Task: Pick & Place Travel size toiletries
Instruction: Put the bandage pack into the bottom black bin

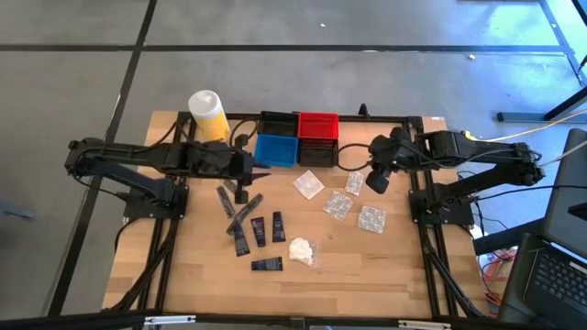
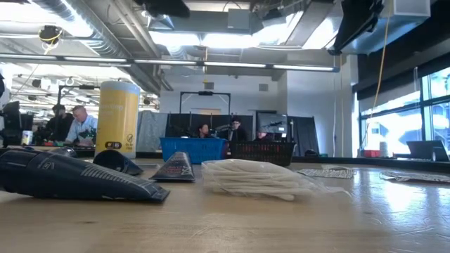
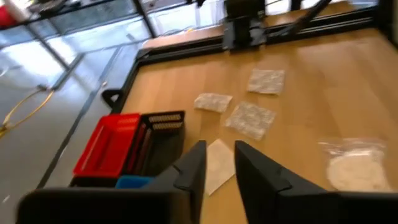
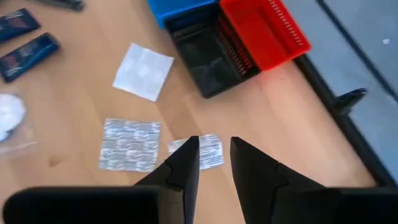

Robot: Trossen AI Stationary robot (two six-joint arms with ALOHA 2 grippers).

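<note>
So the left gripper (image 1: 242, 194) was sitting just in front of the blue bin (image 1: 276, 150), held high above the table, well clear of the dark tubes (image 1: 256, 229). In its own wrist view the fingers (image 3: 189, 171) had a narrow gap between them with nothing in it, so slightly spread and empty as far as I could see. The right gripper (image 4: 214, 158) was over on its side of the table, hovering above the clear packets (image 1: 337, 205), also with a small gap and not pinching anything.

Progress-wise, I'd say barely started, if at all. The tubes were all out on the wooden table (image 1: 385, 266), a loose cluster in front of the left arm plus one lying crosswise nearer the front edge. The white wad in clear wrap (image 1: 302, 249) was beside them, touching nothing. Four packets were scattered between the bins and the right arm. The black bin (image 4: 208, 59) and red bin (image 4: 264, 31) looked empty from the right wrist view; I couldn't really see into the blue one. The yellow container (image 1: 208, 115) stood at the back corner. Basically everything was left to move.
</note>
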